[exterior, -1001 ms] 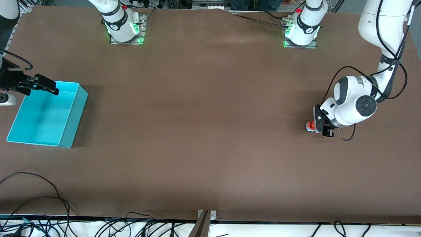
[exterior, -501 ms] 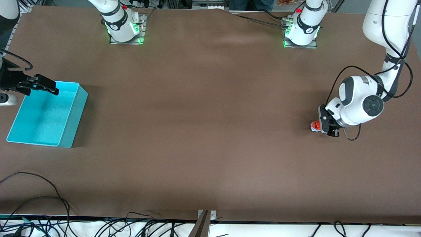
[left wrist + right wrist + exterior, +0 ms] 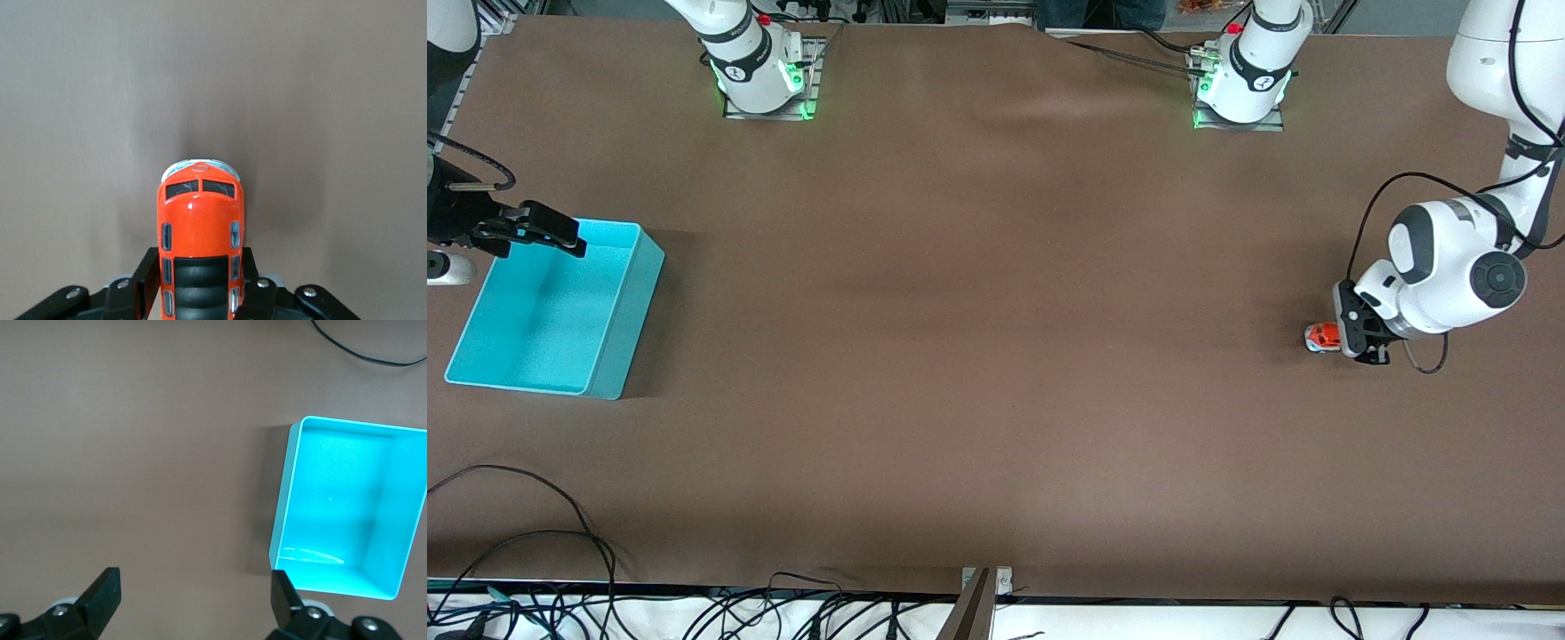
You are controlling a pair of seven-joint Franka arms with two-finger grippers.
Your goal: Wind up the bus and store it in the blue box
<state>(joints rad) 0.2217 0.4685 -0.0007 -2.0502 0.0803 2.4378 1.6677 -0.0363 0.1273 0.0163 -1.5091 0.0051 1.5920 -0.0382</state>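
Observation:
The small orange-red toy bus (image 3: 1323,337) sits on the brown table near the left arm's end. My left gripper (image 3: 1352,336) is shut on the bus's rear, low at the table. In the left wrist view the bus (image 3: 200,233) points away from the camera, with the black fingers (image 3: 148,273) pressed against both its sides. The blue box (image 3: 551,307) stands empty at the right arm's end of the table. My right gripper (image 3: 538,229) is open and empty, over the box's rim farthest from the front camera. The box also shows in the right wrist view (image 3: 347,513).
Both arm bases (image 3: 756,76) stand along the table edge farthest from the front camera. Loose cables (image 3: 534,542) lie at the table edge nearest the front camera. A wide stretch of bare brown table (image 3: 978,311) lies between bus and box.
My left gripper has dragged the bus along the table toward the left arm's end. The right arm has not moved.

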